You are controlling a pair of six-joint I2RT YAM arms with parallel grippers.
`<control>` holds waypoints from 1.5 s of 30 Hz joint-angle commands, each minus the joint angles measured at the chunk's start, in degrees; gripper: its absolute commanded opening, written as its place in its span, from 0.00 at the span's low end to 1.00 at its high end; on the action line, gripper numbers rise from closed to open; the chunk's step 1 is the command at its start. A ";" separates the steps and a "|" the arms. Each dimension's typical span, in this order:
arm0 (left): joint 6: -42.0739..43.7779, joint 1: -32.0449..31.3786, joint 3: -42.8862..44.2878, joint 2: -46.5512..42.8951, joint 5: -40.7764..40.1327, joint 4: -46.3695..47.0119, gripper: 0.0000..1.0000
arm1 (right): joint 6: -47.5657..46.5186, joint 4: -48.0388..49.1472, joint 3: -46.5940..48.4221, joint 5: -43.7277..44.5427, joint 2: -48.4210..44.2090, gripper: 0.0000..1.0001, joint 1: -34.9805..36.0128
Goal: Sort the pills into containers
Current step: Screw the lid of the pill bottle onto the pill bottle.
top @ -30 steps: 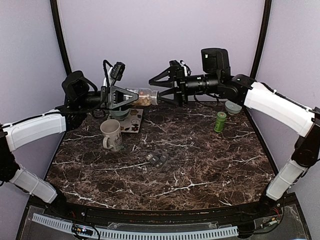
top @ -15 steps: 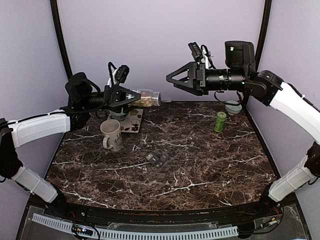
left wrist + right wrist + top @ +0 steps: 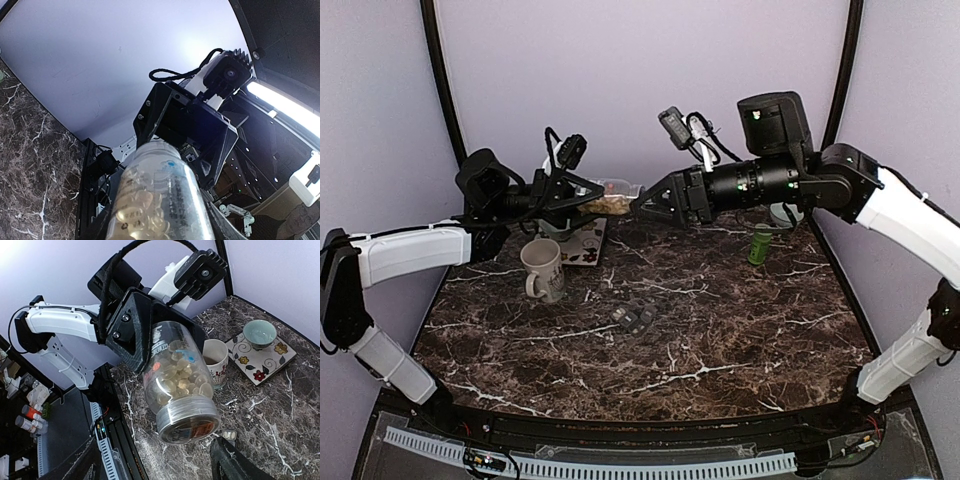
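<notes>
The left gripper point(image 3: 588, 197) clenches a clear jar point(image 3: 615, 203) of tan pills point(image 3: 172, 375) sideways above the far-left surface point(image 3: 720, 300); the right gripper point(image 3: 645, 207) stands released, fingers point(image 3: 232, 465) flanking its capped end.

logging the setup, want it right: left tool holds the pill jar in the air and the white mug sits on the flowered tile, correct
Not quite. The left tool does hold the pill jar in the air, but the white mug stands on the table beside the flowered tile; the teal bowl is what sits on it. The right wrist view shows this.
</notes>
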 commanded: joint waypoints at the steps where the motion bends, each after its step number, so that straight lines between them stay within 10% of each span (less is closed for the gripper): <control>1: -2.06 0.39 -0.05 -0.74 1.26 4.54 0.00 | -4.20 -1.50 2.82 4.31 0.85 0.76 1.62; 24: -7.20 0.03 -0.21 0.44 4.56 10.24 0.00 | -6.92 -2.61 7.25 6.17 4.94 0.71 2.84; 34: -8.32 -0.04 -0.73 0.44 4.93 11.89 0.00 | -6.15 -2.88 8.85 5.23 6.02 0.14 2.84; 45: -7.24 -0.09 -0.82 -0.07 2.72 16.34 0.00 | 12.30 -0.29 9.60 -5.59 8.02 0.01 -2.09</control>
